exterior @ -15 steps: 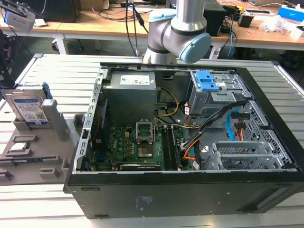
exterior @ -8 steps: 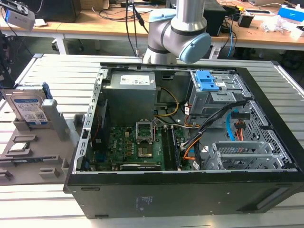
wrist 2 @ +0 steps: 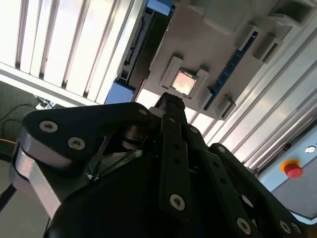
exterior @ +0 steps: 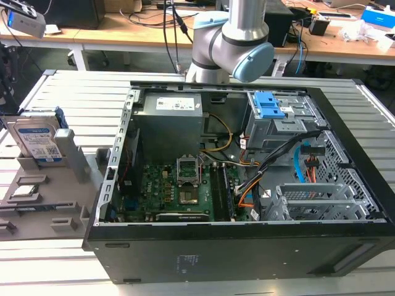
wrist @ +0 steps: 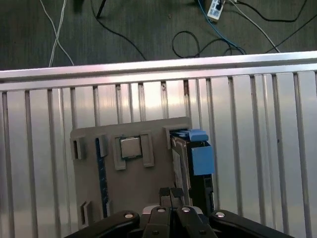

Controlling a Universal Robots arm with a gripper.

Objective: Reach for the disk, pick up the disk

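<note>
While the disk point(exterior: 37, 140) stands upright in the grey holder point(wrist: 133, 181) beside the chip point(wrist: 131, 147), the pincer point(wrist: 171, 192) hovers above, clenched and empty.

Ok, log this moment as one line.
phase: reach | gripper: shut, empty, over grey tray | disk: upright in tray slot, not gripped

Bright, even room light, hard white glare along the bench point(wrist 2: 59, 44) slats in the second wrist view, chip point(wrist 2: 184, 82) washed to a pale glow, fingers point(wrist 2: 173, 144) almost black against it, computer case point(exterior: 234, 259) interior in soft shadow, floor point(wrist: 148, 34) beyond the bench dim.
</note>
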